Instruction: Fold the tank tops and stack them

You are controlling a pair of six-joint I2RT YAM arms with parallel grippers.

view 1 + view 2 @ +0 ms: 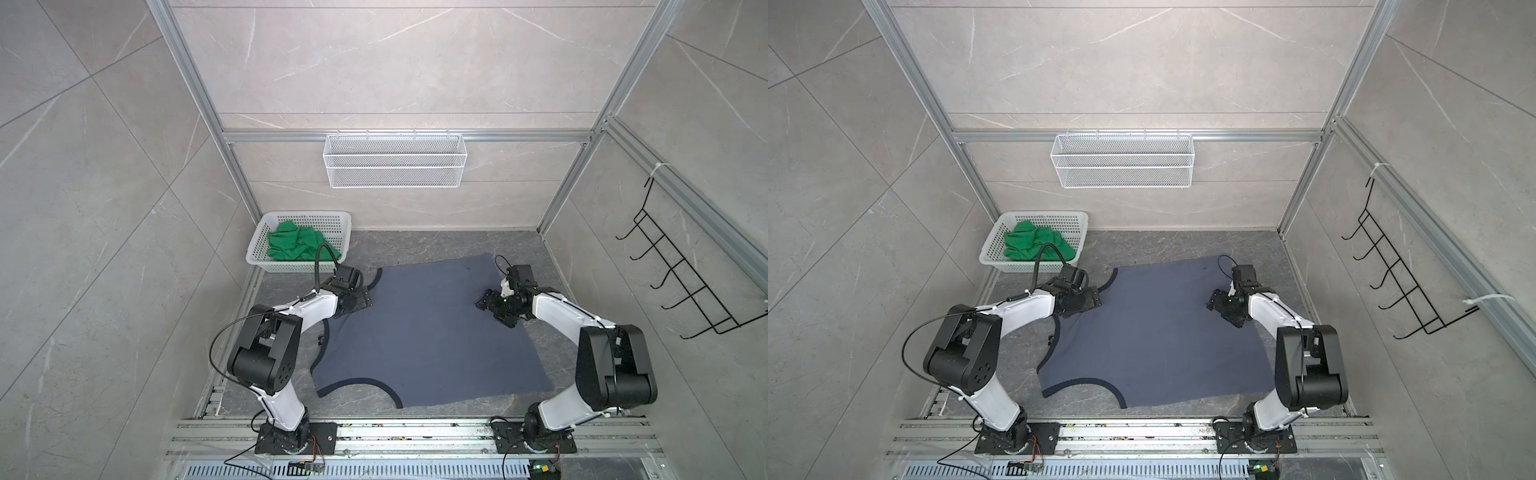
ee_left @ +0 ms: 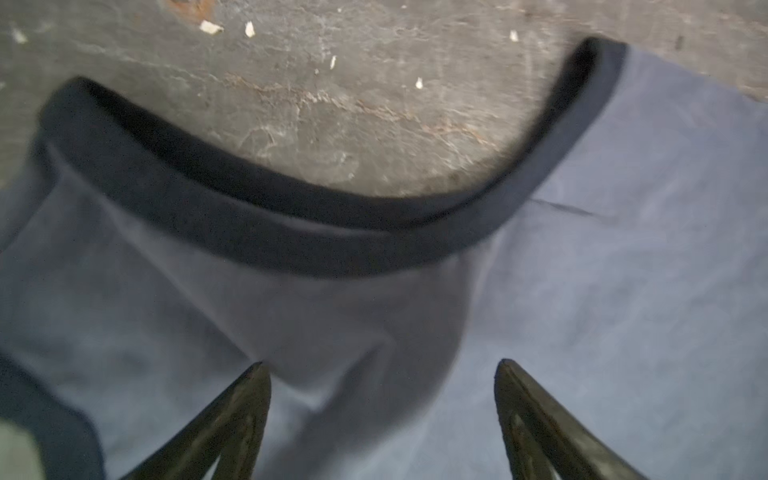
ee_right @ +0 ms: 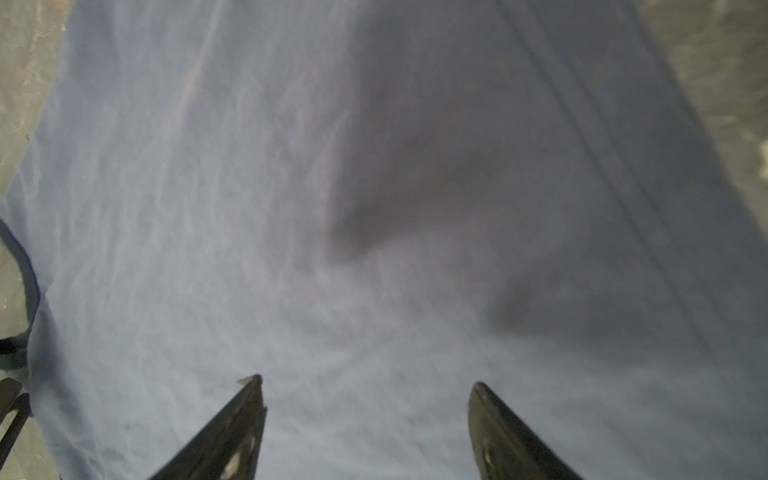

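Observation:
The slate-blue tank top (image 1: 424, 340) (image 1: 1154, 345) lies spread flat on the dark table, dark trim edging its armholes and neck. The green tank top (image 1: 295, 247) (image 1: 1034, 245) sits crumpled in the white basket (image 1: 336, 232) at the back left. My left gripper (image 1: 361, 303) (image 1: 1094, 301) (image 2: 382, 365) hovers open over the blue top's far left part, just short of a trimmed curve (image 2: 291, 232). Over the far right part of the blue cloth (image 3: 291, 166), my right gripper (image 1: 492, 313) (image 1: 1223, 316) (image 3: 366, 380) is open too. Nothing lies between either pair of fingers.
A white wire-mesh bin (image 1: 395, 166) hangs on the back wall. A black hook rack (image 1: 681, 282) is fixed to the right wall. Aluminium rails (image 1: 415, 432) carrying both arm bases run along the front edge. Bare table (image 1: 415, 245) shows behind the blue top.

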